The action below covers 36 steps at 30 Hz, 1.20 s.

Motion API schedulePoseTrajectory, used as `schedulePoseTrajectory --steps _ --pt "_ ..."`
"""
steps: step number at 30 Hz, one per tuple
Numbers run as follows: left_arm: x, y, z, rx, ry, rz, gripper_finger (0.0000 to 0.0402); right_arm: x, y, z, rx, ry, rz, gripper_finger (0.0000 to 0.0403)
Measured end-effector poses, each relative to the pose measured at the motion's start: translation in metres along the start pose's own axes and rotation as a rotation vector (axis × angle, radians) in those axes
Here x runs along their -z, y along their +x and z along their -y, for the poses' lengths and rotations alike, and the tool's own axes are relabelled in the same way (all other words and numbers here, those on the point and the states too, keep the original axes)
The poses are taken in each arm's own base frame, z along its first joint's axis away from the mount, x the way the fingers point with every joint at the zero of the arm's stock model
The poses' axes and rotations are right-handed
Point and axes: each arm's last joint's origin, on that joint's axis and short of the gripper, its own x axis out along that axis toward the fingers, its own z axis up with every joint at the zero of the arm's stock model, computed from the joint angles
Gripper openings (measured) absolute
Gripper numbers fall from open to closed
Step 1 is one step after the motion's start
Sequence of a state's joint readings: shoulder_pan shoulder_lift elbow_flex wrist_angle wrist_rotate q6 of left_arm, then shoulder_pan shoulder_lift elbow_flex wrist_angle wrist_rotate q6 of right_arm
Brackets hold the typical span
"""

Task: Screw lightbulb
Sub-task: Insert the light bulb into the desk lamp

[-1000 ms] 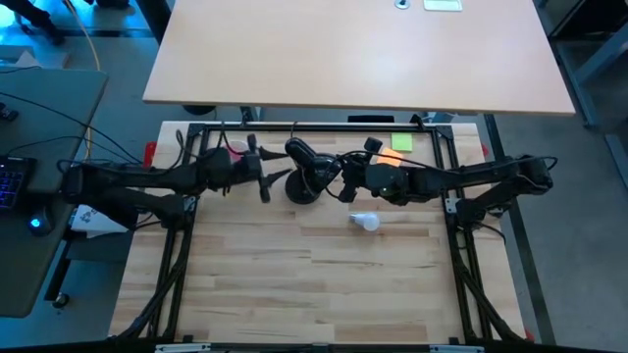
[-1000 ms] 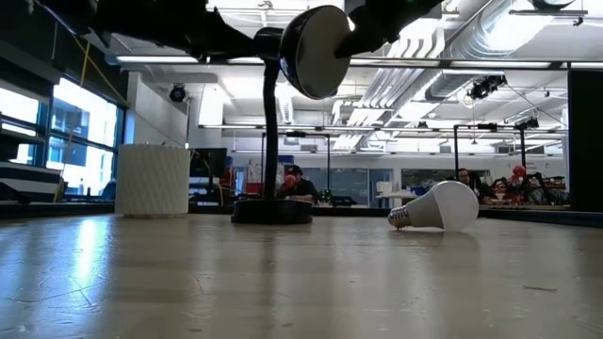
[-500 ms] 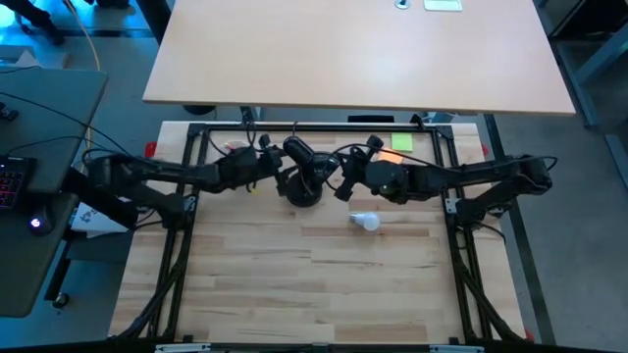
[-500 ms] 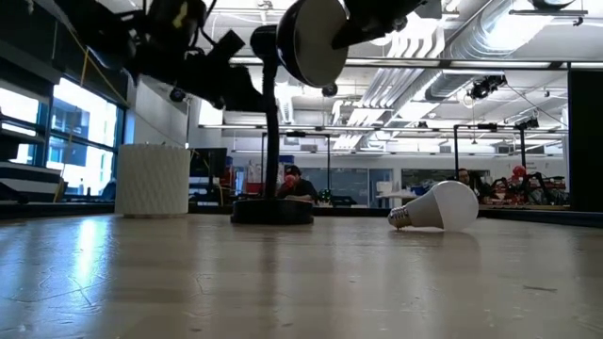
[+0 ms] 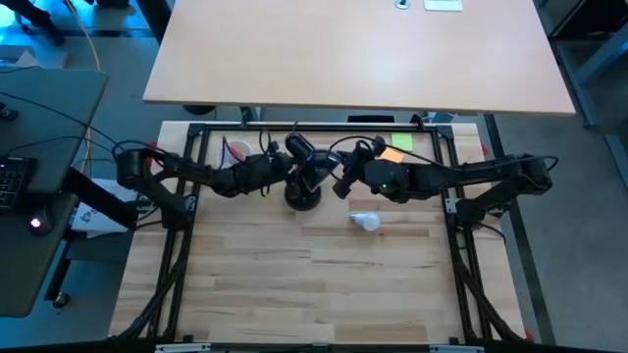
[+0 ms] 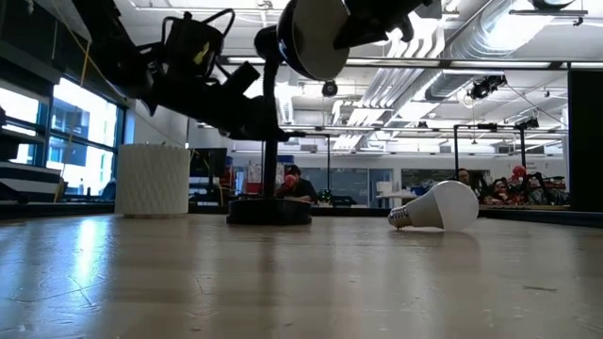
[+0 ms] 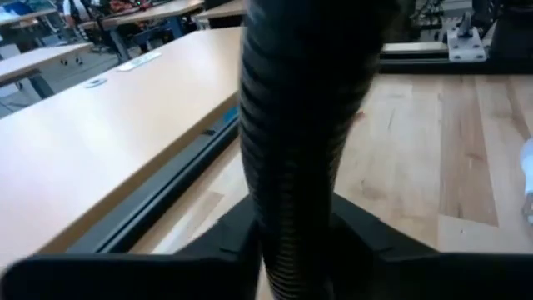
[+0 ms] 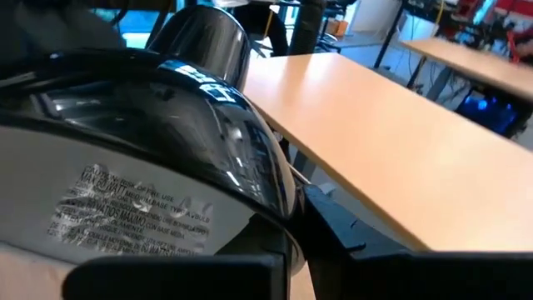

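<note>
A black desk lamp stands on its round base at the table's far middle. Its ribbed neck rises to the shade, whose opening faces the near edge. My left gripper comes from the left and is shut on the neck. My right gripper comes from the right, high up, and is shut on the shade. The white lightbulb lies on its side on the table, right of the base, screw end toward the lamp; no gripper touches it. My left gripper pinches the lamp's ribbed neck between its two fingers, about midway up. The fingers come nearly level from the table's left and lie across the neck. The neck stands upright with the base on the table. My right gripper holds the lamp's shade at its upper right side, coming from the table's right. The shade itself hides where the fingers meet it. The shade is held high above the table.
A white ribbed cup stands at the far left, behind my left arm. Orange and green notes lie at the far right. Black frame rails run along the table's sides. The near half of the wooden table has free room.
My left gripper has come down and toward the lamp from the left, and has shut on the neck. My right gripper has rolled at the wrist, and the shade has turned and risen slightly with it. The lightbulb has stayed where it was.
</note>
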<state>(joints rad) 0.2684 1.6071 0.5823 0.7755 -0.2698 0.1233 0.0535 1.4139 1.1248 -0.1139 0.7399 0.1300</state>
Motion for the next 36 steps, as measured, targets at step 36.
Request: schedulePoseTrajectory --steps 36 --pt "0.013 0.006 0.006 -0.049 -0.054 -0.036 0.005 -0.034 -0.025 -0.001 -0.243 0.201 -0.183 0.0145"
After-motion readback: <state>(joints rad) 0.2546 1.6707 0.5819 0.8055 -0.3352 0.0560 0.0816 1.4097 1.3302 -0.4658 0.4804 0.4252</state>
